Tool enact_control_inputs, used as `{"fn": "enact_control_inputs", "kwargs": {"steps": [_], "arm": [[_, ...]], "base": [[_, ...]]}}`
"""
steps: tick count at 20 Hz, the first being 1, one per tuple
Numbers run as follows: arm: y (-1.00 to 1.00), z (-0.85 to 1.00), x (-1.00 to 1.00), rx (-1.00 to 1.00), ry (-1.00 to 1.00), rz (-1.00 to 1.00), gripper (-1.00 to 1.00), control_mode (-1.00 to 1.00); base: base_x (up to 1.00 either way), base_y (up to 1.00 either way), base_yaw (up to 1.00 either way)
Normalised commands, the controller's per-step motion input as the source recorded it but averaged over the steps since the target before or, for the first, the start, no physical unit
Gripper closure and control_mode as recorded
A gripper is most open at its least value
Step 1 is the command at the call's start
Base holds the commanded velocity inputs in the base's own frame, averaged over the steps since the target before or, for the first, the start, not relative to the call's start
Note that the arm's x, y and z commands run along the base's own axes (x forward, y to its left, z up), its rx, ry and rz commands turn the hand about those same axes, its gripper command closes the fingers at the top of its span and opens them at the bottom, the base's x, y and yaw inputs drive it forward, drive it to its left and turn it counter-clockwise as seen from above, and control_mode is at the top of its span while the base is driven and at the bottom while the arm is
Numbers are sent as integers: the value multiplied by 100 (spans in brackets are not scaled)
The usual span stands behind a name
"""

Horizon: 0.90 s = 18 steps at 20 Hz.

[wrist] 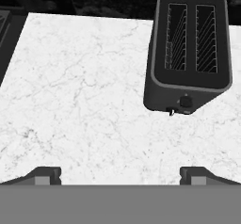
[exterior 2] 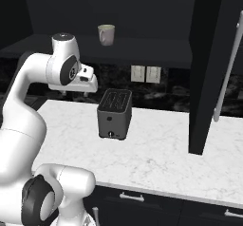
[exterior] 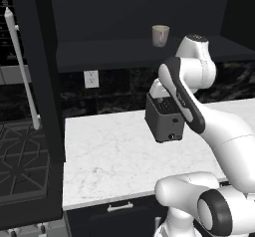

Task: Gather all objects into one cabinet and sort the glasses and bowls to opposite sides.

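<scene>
**No readable text in the scene**

No words, labels, brand marks, numbers or signs can be read on anything here. The dark toaster (wrist: 188,53) has a plain front with a small round knob and no lettering. The grey mug (exterior 2: 106,34) on the cabinet shelf is unmarked. The pale wall outlets (exterior 2: 145,74) and the marble counter (exterior: 114,156) carry no writing either.
</scene>
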Motion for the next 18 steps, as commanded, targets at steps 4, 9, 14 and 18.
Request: {"fn": "enact_control_inputs", "kwargs": {"steps": [4, 9, 14, 18], "arm": [[0, 0, 0, 0, 0, 0, -100, 100], [0, 0, 0, 0, 0, 0, -100, 100], [0, 23, 0, 0, 0, -8, -100, -100], [0, 62, 0, 0, 0, -13, -100, -100]], "base": [[0, 0, 0], [0, 0, -4], [0, 0, -4], [0, 0, 0]]}}
